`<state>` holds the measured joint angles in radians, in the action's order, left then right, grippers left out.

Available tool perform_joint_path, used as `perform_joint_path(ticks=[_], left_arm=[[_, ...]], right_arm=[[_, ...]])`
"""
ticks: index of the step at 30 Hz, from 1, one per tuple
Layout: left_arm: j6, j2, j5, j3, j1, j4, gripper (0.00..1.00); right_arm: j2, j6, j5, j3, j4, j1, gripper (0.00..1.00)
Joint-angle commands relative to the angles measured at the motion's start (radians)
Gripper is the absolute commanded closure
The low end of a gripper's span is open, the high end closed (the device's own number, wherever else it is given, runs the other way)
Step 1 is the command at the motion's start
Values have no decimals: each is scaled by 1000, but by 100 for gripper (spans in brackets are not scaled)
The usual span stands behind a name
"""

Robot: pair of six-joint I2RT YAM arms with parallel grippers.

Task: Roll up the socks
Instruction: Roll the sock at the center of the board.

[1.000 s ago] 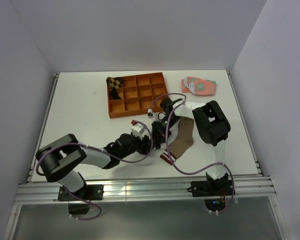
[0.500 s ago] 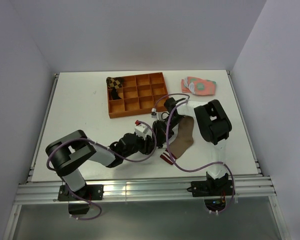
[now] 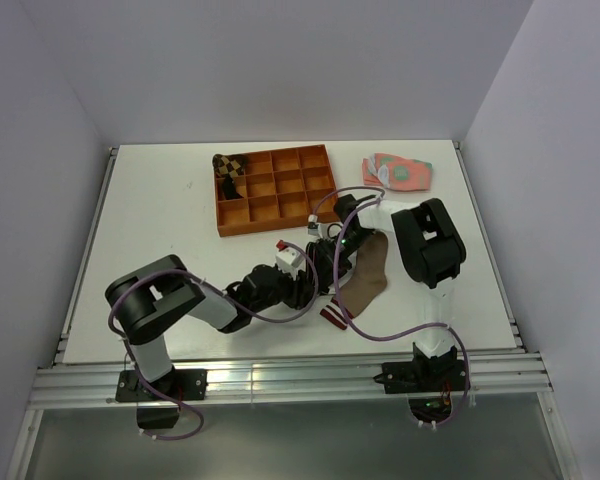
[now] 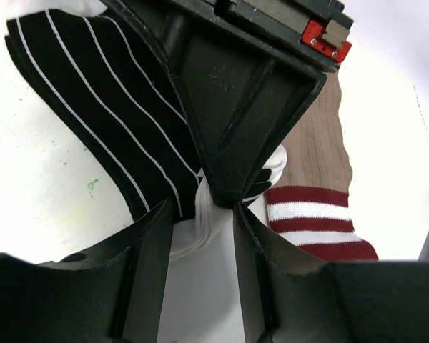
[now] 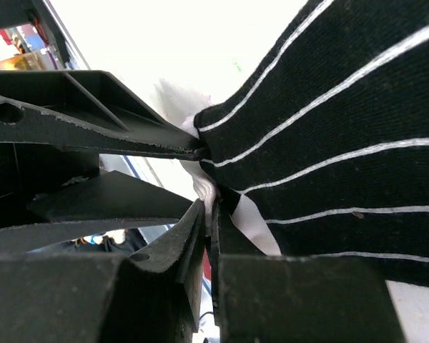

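The black sock with thin white stripes (image 4: pixel 93 93) lies on the white table and fills the right wrist view (image 5: pixel 343 121). My right gripper (image 5: pixel 211 207) is shut on its white end; in the left wrist view it is the dark wedge (image 4: pixel 229 107) coming down from above. My left gripper (image 4: pixel 200 209) is open, with its fingers on either side of that same white end, right against the right gripper's tips. The tan-brown sock (image 3: pixel 368 268) lies flat beside them, its maroon-and-white cuff (image 4: pixel 311 221) nearest the front edge. From above, both grippers (image 3: pixel 320 272) meet and hide the black sock.
An orange divided tray (image 3: pixel 270 226) stands at the back, with a brown checkered rolled sock (image 3: pixel 227 165) in its far-left cell. Flat pink-and-green socks (image 3: pixel 398 171) lie at the back right. The table's front edge runs just below the cuff.
My left arm has reached further right, bringing its gripper up to the right gripper. The right gripper has shifted slightly right with the black sock's end.
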<state>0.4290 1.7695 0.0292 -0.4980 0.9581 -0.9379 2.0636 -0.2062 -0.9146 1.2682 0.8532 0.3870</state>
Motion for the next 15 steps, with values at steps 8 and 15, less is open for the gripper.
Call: perform_joint_path(ticks=[8,15], left_arm=[[30,56,8,-37,-2,-30,70],[54,59,41,-51,-1,20,88]], right_arm=[[-5,25,-33,-4,-11,-28,100],[-31,45,20,-16,-46,-33,100]])
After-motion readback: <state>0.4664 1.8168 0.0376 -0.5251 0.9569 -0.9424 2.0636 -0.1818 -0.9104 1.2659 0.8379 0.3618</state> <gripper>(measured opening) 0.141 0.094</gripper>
